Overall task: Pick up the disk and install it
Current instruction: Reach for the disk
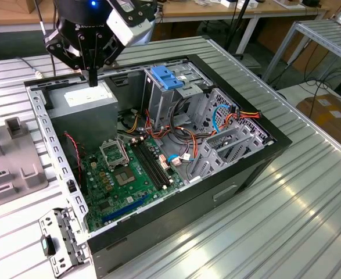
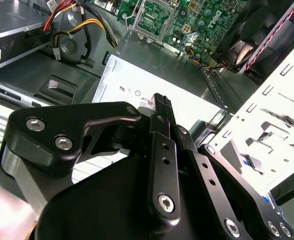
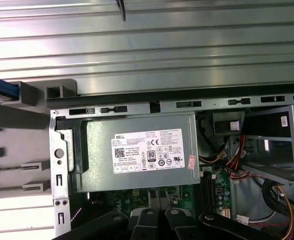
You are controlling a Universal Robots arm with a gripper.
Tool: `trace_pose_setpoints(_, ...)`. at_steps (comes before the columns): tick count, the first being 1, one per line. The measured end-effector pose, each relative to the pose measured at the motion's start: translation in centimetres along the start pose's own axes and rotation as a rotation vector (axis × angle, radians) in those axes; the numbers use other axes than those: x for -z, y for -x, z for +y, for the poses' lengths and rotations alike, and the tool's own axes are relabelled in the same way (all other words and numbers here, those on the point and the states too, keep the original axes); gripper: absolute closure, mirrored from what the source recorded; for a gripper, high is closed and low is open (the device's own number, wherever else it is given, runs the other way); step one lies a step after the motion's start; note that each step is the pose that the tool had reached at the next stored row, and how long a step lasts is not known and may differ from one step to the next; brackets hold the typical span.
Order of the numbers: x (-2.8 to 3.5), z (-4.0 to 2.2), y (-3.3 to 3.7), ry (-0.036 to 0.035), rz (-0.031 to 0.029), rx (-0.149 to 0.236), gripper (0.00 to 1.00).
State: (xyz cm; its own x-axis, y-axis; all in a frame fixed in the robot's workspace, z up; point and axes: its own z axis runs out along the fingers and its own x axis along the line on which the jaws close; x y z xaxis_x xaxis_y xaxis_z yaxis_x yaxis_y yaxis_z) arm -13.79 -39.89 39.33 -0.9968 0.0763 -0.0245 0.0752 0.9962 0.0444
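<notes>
Surface: ribbed metal table (image 1: 298,221) with an open computer case (image 1: 228,189) lying on its side; desks and a metal frame stand behind.
Inside the case: a grey power supply (image 1: 80,102) sits in the corner toward the exterior view's left. A green circuit board (image 1: 121,174) lies beside it. Further along is a drive cage (image 1: 187,99) topped by a blue bracket (image 1: 166,77). Coloured cables (image 1: 231,116) bunch toward the exterior view's right.
Gripper: the gripper (image 1: 92,80) hangs just above the labelled face of the power supply, near the case rim. I cannot tell for certain that it is clear of the label.
Fingers (image 2: 163,107): pressed together tip to tip, with nothing between them.
Disk: the first wrist view catches just a blue-edged strip that I take for the disk (image 3: 0,87). It rests in a grey holder (image 3: 36,95) on the table outside the case, by the wall nearest the power supply. It is well apart from the gripper.
Progress: by my judgement nothing is picked up and nothing is installed.
Risk, clearance: the tips hang low, so a sideways move toward the holder could knock the case rim or scrape the power supply.
Risk, grasp: tips closed like this would land on the disk and push it rather than straddle it. A pinch off its middle could let the flat body tilt or slip.
Risk, fitting: loose cables by the cage could snag the disk, and a skewed entry could jam it.
</notes>
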Motion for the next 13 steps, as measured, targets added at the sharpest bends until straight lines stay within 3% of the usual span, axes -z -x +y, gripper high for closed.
trace_pose_setpoints(13,0.02,-0.07,-0.89,0.0000,0.0000,0.000,0.89)
